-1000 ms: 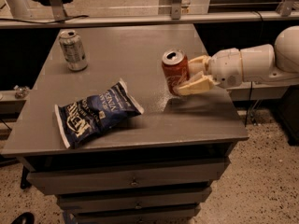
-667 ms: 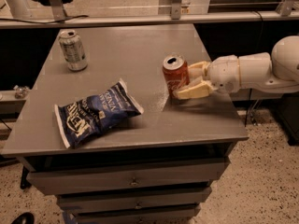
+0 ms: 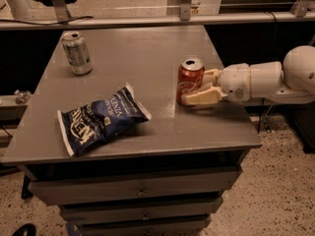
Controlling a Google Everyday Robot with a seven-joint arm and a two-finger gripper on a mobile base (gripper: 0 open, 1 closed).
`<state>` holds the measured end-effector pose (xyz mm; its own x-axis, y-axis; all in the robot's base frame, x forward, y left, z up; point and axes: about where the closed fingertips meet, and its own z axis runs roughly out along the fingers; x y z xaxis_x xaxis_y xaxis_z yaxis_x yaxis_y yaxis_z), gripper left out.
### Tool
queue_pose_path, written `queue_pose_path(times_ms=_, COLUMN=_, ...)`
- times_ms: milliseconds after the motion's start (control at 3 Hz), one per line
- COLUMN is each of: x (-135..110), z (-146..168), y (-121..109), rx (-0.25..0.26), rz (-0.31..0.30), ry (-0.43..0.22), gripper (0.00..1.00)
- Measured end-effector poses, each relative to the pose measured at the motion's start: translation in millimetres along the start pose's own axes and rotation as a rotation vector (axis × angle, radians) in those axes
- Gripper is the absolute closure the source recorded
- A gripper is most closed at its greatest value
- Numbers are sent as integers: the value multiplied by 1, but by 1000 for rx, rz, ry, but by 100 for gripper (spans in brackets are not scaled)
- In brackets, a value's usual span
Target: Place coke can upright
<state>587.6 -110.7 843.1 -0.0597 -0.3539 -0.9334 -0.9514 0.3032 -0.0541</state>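
One second has brought the coke can (image 3: 190, 80) down from a slight tilt to stand upright on the table (image 3: 147, 48) near its arm-side edge, my gripper (image 3: 197, 87) around it with fingers (image 3: 202, 97) now opening around its lower half, so I judge release is under way.

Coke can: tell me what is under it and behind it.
Under the coke can is the grey table, where it stands upright. Behind it only tabletop shows. The pincer is at its right side in view, covering the tabletop there.
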Motion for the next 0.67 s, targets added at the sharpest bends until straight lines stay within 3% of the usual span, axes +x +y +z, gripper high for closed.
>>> queue_pose_path(times_ms=667, x=4, z=-1, y=-2, rx=7, rz=30, ry=10, gripper=35)
